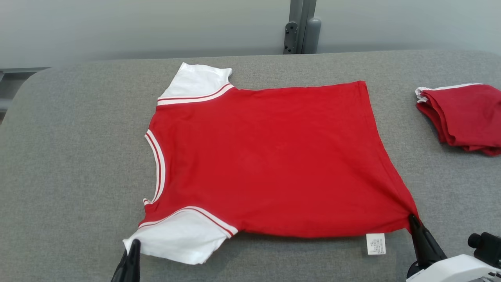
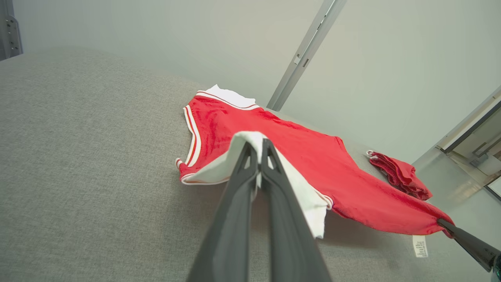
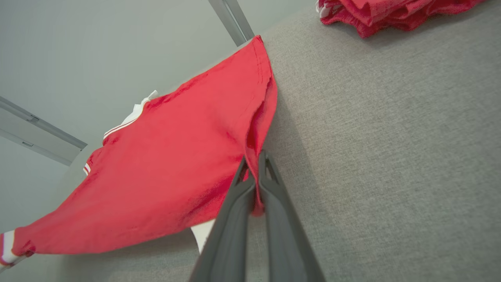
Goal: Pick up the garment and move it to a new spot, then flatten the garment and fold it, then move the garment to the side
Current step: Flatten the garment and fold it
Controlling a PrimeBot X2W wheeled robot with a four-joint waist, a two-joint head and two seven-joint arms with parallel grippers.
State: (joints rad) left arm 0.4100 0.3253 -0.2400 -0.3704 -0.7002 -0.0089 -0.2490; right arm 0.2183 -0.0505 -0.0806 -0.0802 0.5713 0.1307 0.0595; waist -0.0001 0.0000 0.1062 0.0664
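Head view | left gripper [image 1: 134, 243] clamped on white sleeve [image 1: 176, 243] edge | right gripper [image 1: 411, 219] clamped on red hem corner [image 1: 401, 211] | garment [image 1: 266, 156] spread on grey table [image 1: 70, 164], stretched between both grippers, ahead of fingertips | folded red pile [image 1: 465, 117] beyond right gripper, apart

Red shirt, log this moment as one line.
red shirt: spread on table | left tool: shut on its white sleeve | right tool: shut on its hem corner

care tag [image 1: 375, 243]: print's too tiny to read
folded red pile [image 1: 462, 117]: right side cut by the frame
left pincer [image 1: 135, 243]: only the tip shows — rest off-frame
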